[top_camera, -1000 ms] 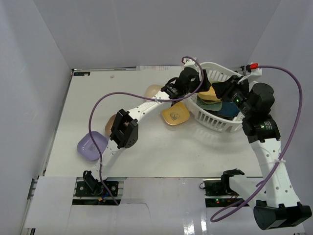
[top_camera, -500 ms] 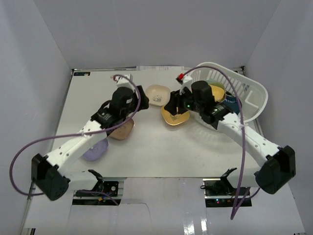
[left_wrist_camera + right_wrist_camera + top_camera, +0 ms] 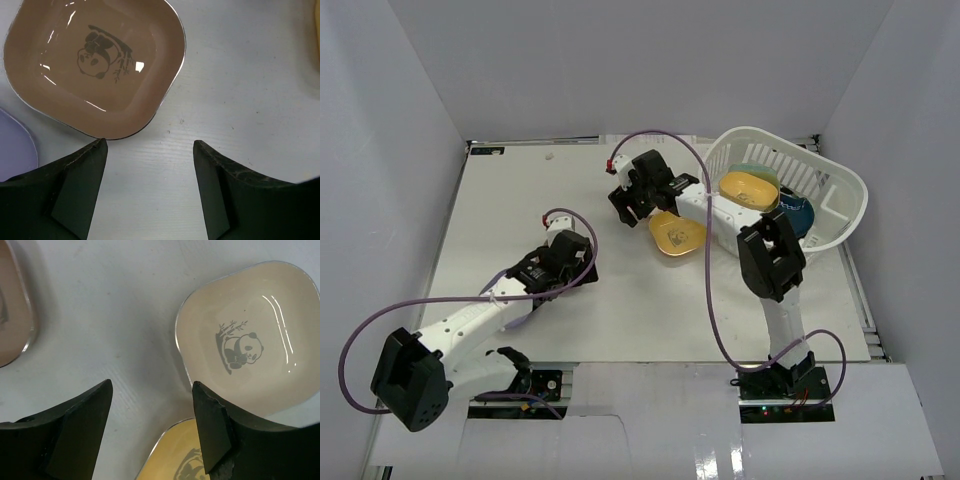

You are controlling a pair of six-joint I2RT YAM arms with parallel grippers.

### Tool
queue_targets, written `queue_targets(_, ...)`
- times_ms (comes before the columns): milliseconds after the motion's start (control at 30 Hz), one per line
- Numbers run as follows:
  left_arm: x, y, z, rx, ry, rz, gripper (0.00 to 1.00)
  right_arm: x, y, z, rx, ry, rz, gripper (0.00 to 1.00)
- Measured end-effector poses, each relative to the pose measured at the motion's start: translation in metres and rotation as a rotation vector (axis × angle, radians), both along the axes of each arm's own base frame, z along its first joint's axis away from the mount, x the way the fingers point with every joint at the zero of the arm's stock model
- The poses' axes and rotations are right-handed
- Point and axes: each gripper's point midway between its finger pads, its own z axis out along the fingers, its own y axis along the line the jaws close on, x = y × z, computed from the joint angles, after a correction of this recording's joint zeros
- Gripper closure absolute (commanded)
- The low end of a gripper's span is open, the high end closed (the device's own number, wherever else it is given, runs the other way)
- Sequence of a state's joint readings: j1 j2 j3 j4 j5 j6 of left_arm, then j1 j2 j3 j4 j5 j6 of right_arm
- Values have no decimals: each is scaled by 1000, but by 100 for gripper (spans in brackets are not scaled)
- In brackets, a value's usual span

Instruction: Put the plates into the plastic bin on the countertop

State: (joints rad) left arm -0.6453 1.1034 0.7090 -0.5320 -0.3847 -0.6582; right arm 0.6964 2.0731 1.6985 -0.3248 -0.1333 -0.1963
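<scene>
I count four on the bench [image 3: 500, 200]: brown plate [image 3: 95, 65], lavender plate [image 3: 15, 145], beige plate [image 3: 250, 345], yellow plate [image 3: 172, 455]; at least three more in the plastic bin [image 3: 825, 172]. Left hand [image 3: 150, 145] and right hand [image 3: 152, 387] both gape wide, empty.

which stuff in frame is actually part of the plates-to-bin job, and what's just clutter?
Job:
- brown plate, beige plate, loose yellow plate, lavender plate
- white bin, with a yellow dish and a dark blue dish inside
- countertop
- left gripper and right gripper, both open

Clutter:
- purple cables
- small black object at the far left corner
</scene>
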Motion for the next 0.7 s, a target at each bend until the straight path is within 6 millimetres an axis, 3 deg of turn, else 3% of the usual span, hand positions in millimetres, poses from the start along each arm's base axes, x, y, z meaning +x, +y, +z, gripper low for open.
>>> queue_targets(133, 8, -1, -9, 19, 8, 10, 21, 21, 6, -20, -75, -29, 28, 31)
queue_targets(233, 13, -5, -20, 25, 27, 7, 22, 35, 14, -34, -105, -41, 46, 42)
queue_targets(267, 15, -6, -24, 27, 33, 7, 23, 37, 15, -41, -114, -37, 48, 50)
queue_targets(400, 18, -9, -35, 30, 46, 10, 28, 37, 15, -64, -134, -16, 53, 68)
queue_targets(567, 21, -7, -40, 30, 36, 21, 30, 49, 32, -54, -61, -53, 57, 92)
queue_targets(700, 26, -6, -50, 55, 40, 35, 32, 63, 48, -34, 6, -110, 61, 92)
